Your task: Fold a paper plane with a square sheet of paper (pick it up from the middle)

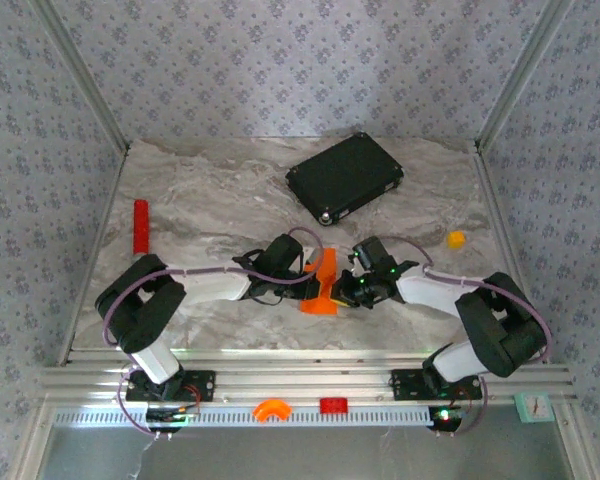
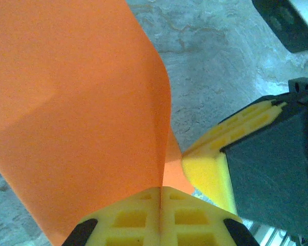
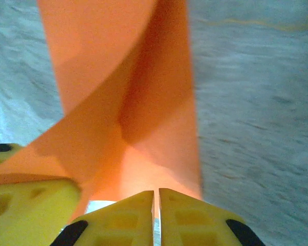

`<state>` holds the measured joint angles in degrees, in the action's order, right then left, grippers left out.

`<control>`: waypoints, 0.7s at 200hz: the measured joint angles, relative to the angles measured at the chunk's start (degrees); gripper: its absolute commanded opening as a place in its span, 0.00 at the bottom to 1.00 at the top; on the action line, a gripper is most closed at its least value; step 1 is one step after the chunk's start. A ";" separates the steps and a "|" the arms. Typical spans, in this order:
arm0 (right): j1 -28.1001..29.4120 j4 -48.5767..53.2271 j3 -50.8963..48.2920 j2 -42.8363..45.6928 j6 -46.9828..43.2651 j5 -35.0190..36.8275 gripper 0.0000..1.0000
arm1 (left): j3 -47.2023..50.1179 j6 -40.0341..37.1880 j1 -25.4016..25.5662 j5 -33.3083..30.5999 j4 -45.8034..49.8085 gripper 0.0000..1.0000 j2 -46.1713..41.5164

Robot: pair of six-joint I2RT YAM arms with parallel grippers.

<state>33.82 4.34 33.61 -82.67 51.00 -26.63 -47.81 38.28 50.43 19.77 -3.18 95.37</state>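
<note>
Holding the square sheet of paper (image 1: 323,285) up off the bench (image 1: 210,200), I have it between my two arms, about midway along the near edge and a little in from it. It is no flat square now: from above it reads as a narrow orange strip with a wider flap at its near end, and my wrist cameras show it curved, with one layer lapping over another.

My left gripper (image 2: 160,195) has its fingers pressed together with the paper coming straight out from between them, so it is clamped on the sheet. My right gripper (image 3: 156,197) meets the sheet from the other side. Its fingers stand a thin slit apart with the paper running down to their tips, and I cannot tell whether they grip it.

I judge the folding to be under way, with a lengthwise crease being formed. The next move calls for one firm hold while the other side lines up the edges and presses the fold flat.

By the far edge, just right of the middle, lies the black flat case (image 1: 344,178), closed, its contents hidden. A red cylinder (image 1: 140,226) sits by the left edge, a small orange-yellow lump (image 1: 456,239) by the right edge.
</note>
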 measured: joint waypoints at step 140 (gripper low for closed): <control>-0.22 -5.66 -1.60 -4.28 2.99 -0.57 0.08 | -0.04 -4.90 -0.04 -0.94 3.56 0.21 -0.02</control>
<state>33.61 -1.32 32.01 -86.96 54.00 -27.20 -47.86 33.39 50.39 18.83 0.38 95.35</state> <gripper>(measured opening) 0.084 0.199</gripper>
